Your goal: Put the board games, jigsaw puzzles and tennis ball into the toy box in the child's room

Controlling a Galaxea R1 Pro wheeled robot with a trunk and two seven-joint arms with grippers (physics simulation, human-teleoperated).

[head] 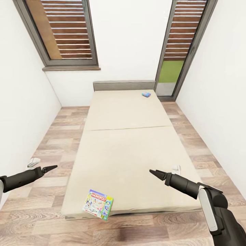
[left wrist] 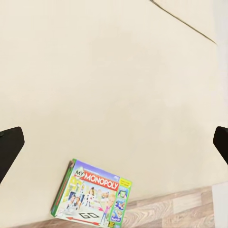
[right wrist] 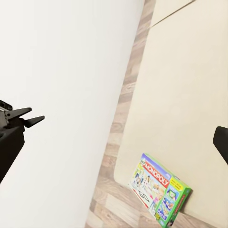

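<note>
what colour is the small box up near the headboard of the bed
Blue; the small box shows best in the head view.

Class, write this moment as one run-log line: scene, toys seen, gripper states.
scene: bed ahead | Monopoly game box at near bed edge | small blue box near headboard | left gripper open, empty | right gripper open, empty

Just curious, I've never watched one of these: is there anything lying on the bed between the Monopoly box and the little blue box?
No. In the head view, only bare cream mattress, crossed by one seam, separates the Monopoly box from the blue box.
</note>
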